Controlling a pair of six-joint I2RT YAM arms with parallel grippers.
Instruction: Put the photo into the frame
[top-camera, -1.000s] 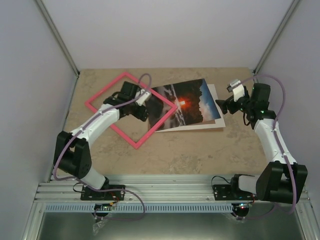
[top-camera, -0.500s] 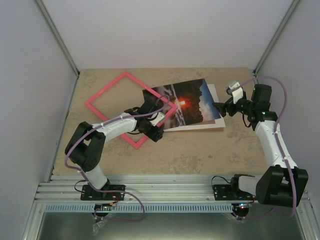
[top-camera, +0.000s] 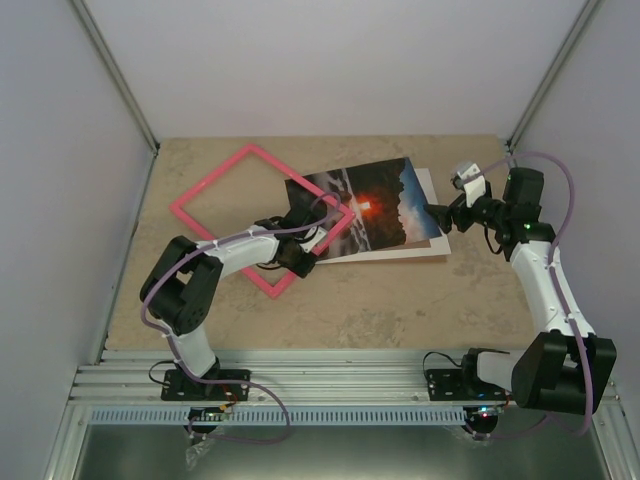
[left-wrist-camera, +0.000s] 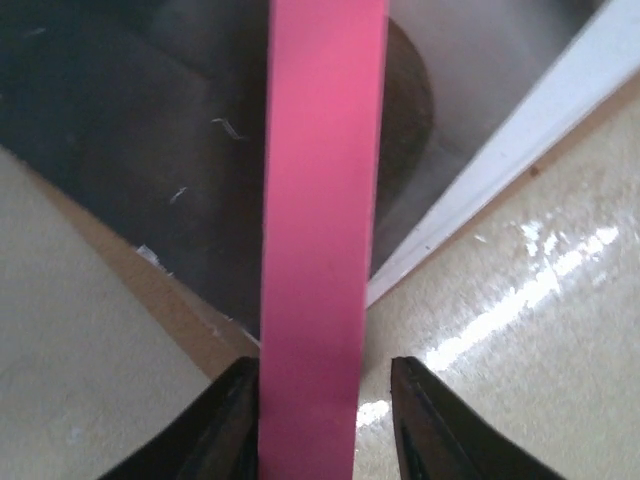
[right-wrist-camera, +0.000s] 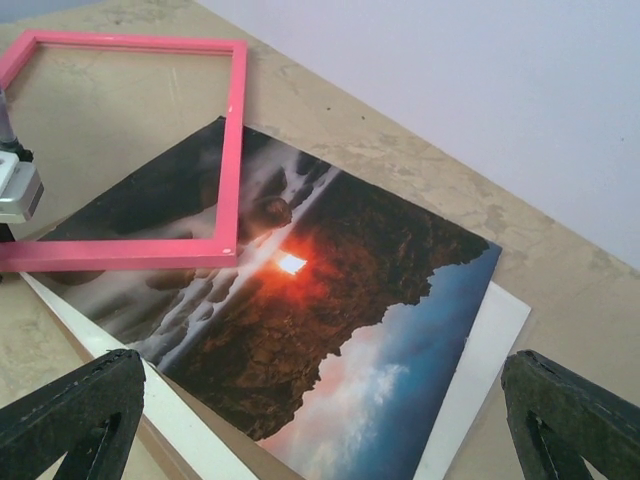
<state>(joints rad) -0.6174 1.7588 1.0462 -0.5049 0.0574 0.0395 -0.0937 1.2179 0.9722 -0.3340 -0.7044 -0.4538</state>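
The pink frame (top-camera: 211, 178) lies flat as a diamond, its right corner overlapping the left part of the photo (top-camera: 385, 205). The photo, a dark cloudy landscape with a glowing red sun, lies face up. My left gripper (top-camera: 312, 243) is low over the frame's lower right side. In the left wrist view its jaws (left-wrist-camera: 325, 375) straddle the pink bar (left-wrist-camera: 322, 200): the left finger is against it and a gap shows at the right finger. My right gripper (top-camera: 440, 215) hovers open at the photo's right edge, the photo (right-wrist-camera: 340, 330) well below its fingers (right-wrist-camera: 80, 410).
A white sheet (top-camera: 432, 186) sticks out from under the photo on its right and near sides, and a brown cardboard edge (right-wrist-camera: 190, 452) shows beneath. White walls enclose the beige tabletop (top-camera: 400, 300) on three sides; the arm bases stand on the near rail.
My left arm swung from inside the frame to its lower right side and came down over the bar, jaws narrowing around it. The right gripper edged slightly toward the photo.
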